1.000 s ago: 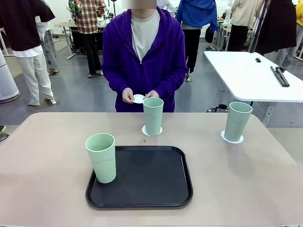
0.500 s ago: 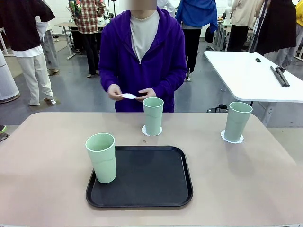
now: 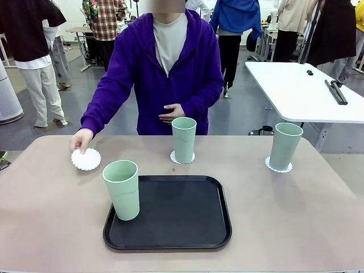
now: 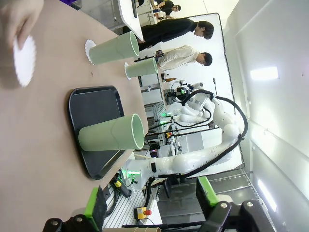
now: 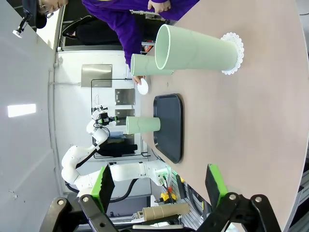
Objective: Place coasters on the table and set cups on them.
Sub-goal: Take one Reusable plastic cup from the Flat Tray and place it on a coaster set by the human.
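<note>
Wide beige tabletop (image 3: 296,216) here, with a black tray (image 3: 187,222) near the robot's edge. Beyond it there's grey floor, a white table (image 3: 301,91) and people standing about the room.

Three cups are up. The tray cup (image 3: 121,189) stands upright at the tray's left edge. The middle cup (image 3: 183,139) sits on the middle coaster (image 3: 174,158) just past the tray. The right cup (image 3: 285,145) sits on the right coaster (image 3: 278,168), far right.

The left gripper (image 4: 152,193) is spread wide with nothing between its pads. The tray cup is the nearest thing ahead of it, well apart. The right gripper (image 5: 159,176) is splayed and empty too, looking across bare tabletop at the right cup, also well apart.

And there's the change! Half a second ago the person held the third coaster (image 3: 86,159) at the waist. Now the arm is stretched out and the coaster is held just above the tabletop, far left, beside the tray cup. The person's hand (image 3: 81,139) has its fingertips on the coaster's far edge. The other hand (image 3: 172,112) is back at the body. Cups and tray haven't budged.
</note>
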